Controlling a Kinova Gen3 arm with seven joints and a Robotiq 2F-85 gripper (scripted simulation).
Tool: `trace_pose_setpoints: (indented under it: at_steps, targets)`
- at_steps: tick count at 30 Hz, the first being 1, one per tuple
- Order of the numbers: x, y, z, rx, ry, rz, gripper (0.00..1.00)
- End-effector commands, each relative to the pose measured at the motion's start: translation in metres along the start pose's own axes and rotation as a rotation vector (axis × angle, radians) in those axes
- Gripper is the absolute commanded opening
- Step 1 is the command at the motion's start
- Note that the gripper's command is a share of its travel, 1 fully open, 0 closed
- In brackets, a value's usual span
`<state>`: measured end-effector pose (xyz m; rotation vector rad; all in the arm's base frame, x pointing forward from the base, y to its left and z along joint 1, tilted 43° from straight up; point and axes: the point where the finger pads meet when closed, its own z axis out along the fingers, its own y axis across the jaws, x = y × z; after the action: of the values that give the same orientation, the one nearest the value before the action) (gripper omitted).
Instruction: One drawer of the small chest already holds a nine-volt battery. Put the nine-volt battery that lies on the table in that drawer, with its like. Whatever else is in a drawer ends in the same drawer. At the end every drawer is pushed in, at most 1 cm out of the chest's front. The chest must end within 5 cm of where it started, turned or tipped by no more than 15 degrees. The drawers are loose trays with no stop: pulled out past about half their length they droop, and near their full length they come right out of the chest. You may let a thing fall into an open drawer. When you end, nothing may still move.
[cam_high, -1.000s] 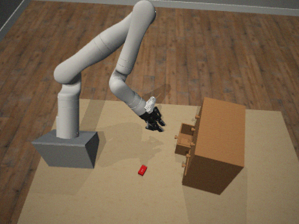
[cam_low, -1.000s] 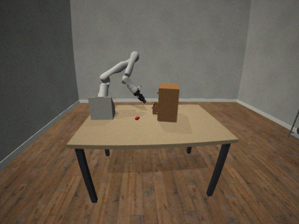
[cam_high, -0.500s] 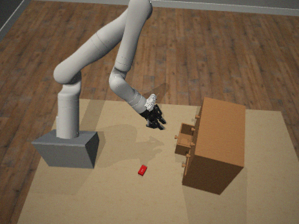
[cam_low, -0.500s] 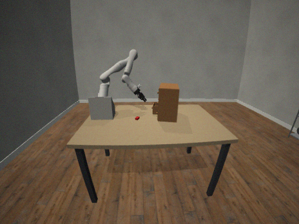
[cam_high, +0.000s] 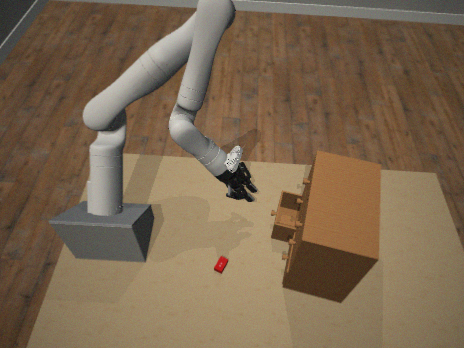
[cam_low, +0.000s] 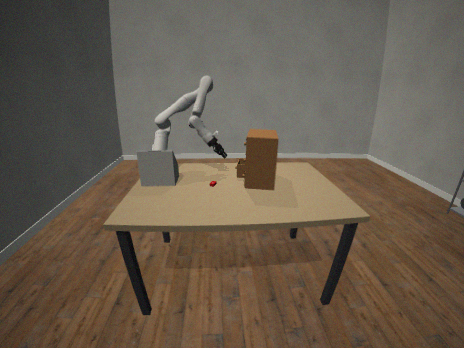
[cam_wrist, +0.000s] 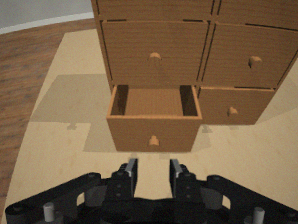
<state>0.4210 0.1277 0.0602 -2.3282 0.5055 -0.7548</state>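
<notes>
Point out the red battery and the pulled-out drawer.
Red battery (cam_high: 221, 264) (cam_low: 213, 183): top and exterior views, its body.
Pulled-out drawer (cam_high: 283, 233) (cam_low: 241, 173) (cam_wrist: 132, 132): top and exterior views, side wall; wrist view, front panel.

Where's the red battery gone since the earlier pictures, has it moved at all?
No, the red battery lies in the same spot relative to the gray pedestal.
</notes>
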Motion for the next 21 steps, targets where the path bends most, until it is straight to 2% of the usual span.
trace_pose_setpoints:
  at_steps: [1,21]
  targets:
    - [0.003,0.0,-0.001,-0.001,0.002,0.0,0.33]
    - [0.004,0.0,-0.012,-0.001,-0.06,0.0,0.33]
